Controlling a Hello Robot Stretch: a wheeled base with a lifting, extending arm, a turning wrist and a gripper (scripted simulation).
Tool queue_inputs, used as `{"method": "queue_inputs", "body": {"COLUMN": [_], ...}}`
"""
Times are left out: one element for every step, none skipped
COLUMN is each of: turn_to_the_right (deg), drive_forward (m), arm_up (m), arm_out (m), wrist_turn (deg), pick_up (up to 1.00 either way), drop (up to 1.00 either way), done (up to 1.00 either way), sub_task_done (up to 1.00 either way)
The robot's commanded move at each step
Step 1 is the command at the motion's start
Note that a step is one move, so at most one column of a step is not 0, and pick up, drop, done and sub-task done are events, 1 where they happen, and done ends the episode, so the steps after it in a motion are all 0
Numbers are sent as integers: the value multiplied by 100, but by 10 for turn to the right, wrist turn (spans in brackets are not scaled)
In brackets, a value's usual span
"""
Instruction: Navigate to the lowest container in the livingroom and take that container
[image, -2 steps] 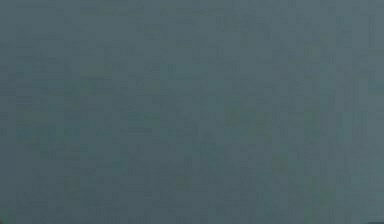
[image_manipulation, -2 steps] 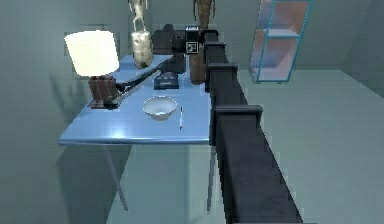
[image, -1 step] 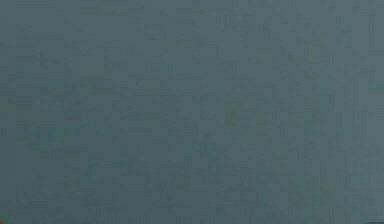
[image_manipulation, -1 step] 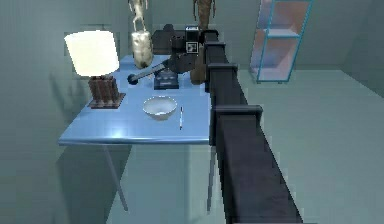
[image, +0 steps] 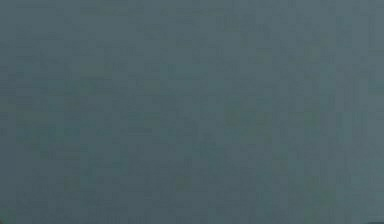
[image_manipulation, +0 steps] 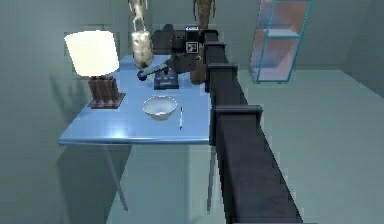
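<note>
A shallow pale bowl (image_manipulation: 160, 107) sits near the middle of a light blue table (image_manipulation: 105, 128) in the arm side view. My dark arm (image_manipulation: 240, 140) rises from the bottom edge and reaches over the table's far right part. Its gripper (image_manipulation: 144, 75) points left, just beyond the bowl in the picture. With things standing on the tabletop around its far end, I cannot tell whether it holds anything, but it does not touch the bowl.
A lamp (image_manipulation: 92, 55) with a white shade and brown base stands on the table's left. A tan vase (image_manipulation: 142, 45) is at its far side, a thin pen-like stick (image_manipulation: 181, 118) right of the bowl. A teal-framed shelf (image_manipulation: 280, 40) stands far right. A plain grey-green wall (image: 192, 112) is close ahead.
</note>
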Motion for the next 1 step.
{"method": "queue_inputs", "body": {"turn_to_the_right": [0], "drive_forward": [0], "arm_up": [-16], "arm_out": [0], "wrist_turn": [0], "pick_up": [0], "drop": [0], "done": [0], "sub_task_done": [0]}}
